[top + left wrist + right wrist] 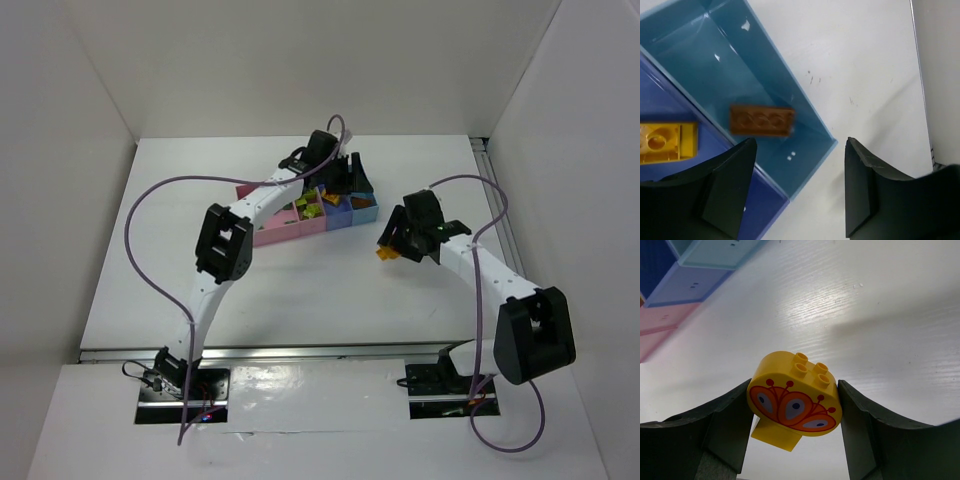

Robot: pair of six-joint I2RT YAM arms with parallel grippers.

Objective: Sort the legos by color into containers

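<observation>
My left gripper (799,187) is open and empty above the near corner of the light blue bin (805,112). A brown-orange lego piece (761,120), a little blurred, is inside that bin. An orange-yellow brick (665,143) lies in the violet-blue bin (755,210) beside it. My right gripper (794,412) is shut on a rounded orange-yellow lego (795,397) with a red printed pattern and holds it above the table. In the top view the left gripper (348,182) is over the row of bins (285,232). The right gripper (390,250) with its lego (386,254) is right of the row.
The pink bins (275,235) hold lime-green and yellow bricks (307,205). In the right wrist view the light blue bin (715,252), the violet-blue bin (687,285) and a pink bin (660,315) are at the upper left. White walls enclose the table. A metal rail (500,200) runs along the right edge.
</observation>
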